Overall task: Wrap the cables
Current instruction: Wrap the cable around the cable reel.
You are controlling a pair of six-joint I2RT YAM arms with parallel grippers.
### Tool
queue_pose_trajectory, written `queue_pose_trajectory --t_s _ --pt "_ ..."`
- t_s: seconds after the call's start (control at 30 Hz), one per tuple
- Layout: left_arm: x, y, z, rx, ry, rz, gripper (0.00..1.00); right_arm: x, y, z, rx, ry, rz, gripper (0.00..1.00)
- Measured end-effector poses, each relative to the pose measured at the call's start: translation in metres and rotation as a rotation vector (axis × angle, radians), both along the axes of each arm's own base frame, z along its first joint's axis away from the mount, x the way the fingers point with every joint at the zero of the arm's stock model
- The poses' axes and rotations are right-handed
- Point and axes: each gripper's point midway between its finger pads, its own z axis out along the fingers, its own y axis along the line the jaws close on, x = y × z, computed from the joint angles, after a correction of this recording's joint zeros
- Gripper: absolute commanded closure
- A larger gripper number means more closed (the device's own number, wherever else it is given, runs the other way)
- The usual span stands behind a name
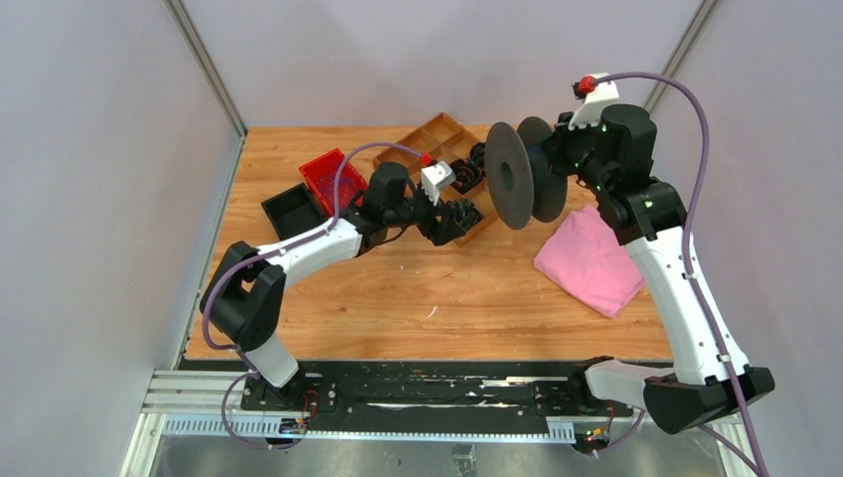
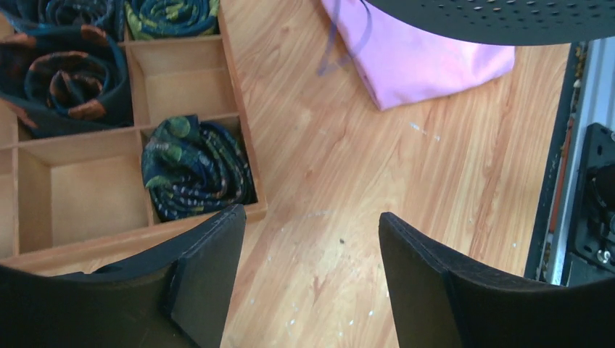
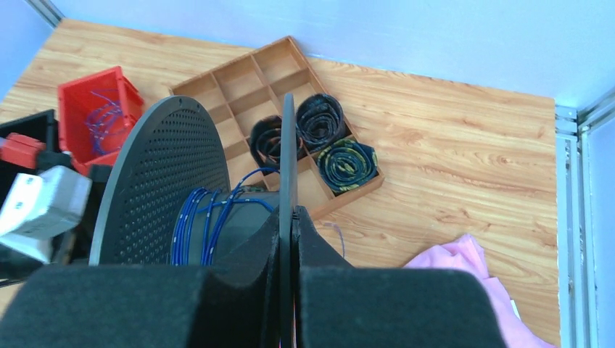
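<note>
— Where is the cable?
— A thin blue cable [image 3: 205,225] sits in a few loose turns round the hub of the dark perforated spool [image 3: 163,174]. The spool is held on edge above the table [image 1: 447,288], at about 1 o'clock from the table's middle in the top view.

— Any others?
— Patterned cloths [image 2: 196,168], dark with green and yellow flecks, lie rolled tight in compartments of the wooden tray [image 2: 80,199] at 12 o'clock. Thin purple wires [image 3: 105,119] lie loose in the red bin [image 3: 87,80] at 11 o'clock.

— And the jaws?
— The right gripper [image 3: 288,214] is pressed together on the spool's near flange, pinching its rim. The left gripper [image 2: 310,217] is spread wide with nothing between its fingers, at the tray's 5 o'clock corner, just beside one rolled cloth. A pink cloth [image 1: 591,260] lies at 3 o'clock.
</note>
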Motion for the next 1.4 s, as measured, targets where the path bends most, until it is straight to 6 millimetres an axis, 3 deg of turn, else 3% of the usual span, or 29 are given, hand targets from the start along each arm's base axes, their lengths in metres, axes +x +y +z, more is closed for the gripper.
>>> queue_pose_trajectory --t_s 0.23,0.47,0.93,1.07,1.23,1.4 --pt "0.008 -0.022 -0.002 -0.129 0.008 -0.025 0.19 -0.014 0.007 0.026 0.05 -0.009 0.043 0.99" --pt "0.01 -0.045 -0.001 -0.294 0.072 -0.069 0.09 -0.02 0.012 0.027 0.071 0.013 0.071 0.99" --pt "0.004 -0.083 -0.018 -0.449 0.217 -0.11 0.18 -0.023 0.014 0.025 0.081 0.04 0.082 0.99" --pt "0.003 -0.092 -0.022 -0.466 0.241 -0.12 0.27 -0.022 0.015 0.023 0.08 0.044 0.081 0.99" --pt "0.002 -0.114 -0.013 -0.518 0.263 -0.159 0.49 -0.021 0.015 0.022 0.079 0.047 0.081 0.99" --pt "0.004 -0.123 -0.013 -0.549 0.299 -0.17 0.75 -0.021 0.015 0.022 0.079 0.049 0.08 0.99"
